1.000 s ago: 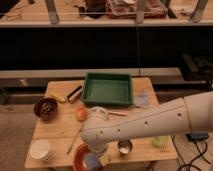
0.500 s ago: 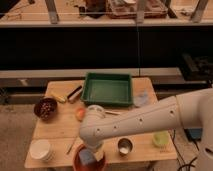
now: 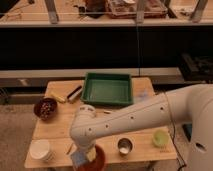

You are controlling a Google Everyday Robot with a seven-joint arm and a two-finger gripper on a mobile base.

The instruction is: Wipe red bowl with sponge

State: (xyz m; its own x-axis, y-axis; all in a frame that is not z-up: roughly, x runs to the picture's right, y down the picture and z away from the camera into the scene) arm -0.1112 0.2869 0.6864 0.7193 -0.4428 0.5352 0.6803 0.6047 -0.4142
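1. Wooden table (image 3: 60,125): a light-coloured work surface seen from above and in front, with dark shelving behind it.
2. Robot arm (image 3: 145,117): a white jointed arm that enters from the right and reaches across the table's front edge, bending down at its elbow near the front left.
3. Gripper (image 3: 82,156): at the arm's lower end, pointing down over the table's front edge; its fingers are pressed together on the sponge (image 3: 79,159), a small grey-blue block with a yellowish side.
4. Red bowl (image 3: 97,161): the orange-red bowl sits at the front edge, partly cut off by the frame's bottom; the sponge lies at its left rim, and contact with the inside cannot be told.
5. Green tray (image 3: 107,89): a rectangular tray at the table's back centre.
6. Dark maroon bowl (image 3: 45,108): at the left, holding brown bits.
7. White bowl (image 3: 40,149): at the front left corner.
8. Metal cup (image 3: 124,146): just right of the red bowl.
9. Pale green cup (image 3: 159,137): at the front right, under the arm.
10. Dark bar (image 3: 74,93): lies just left of the tray.
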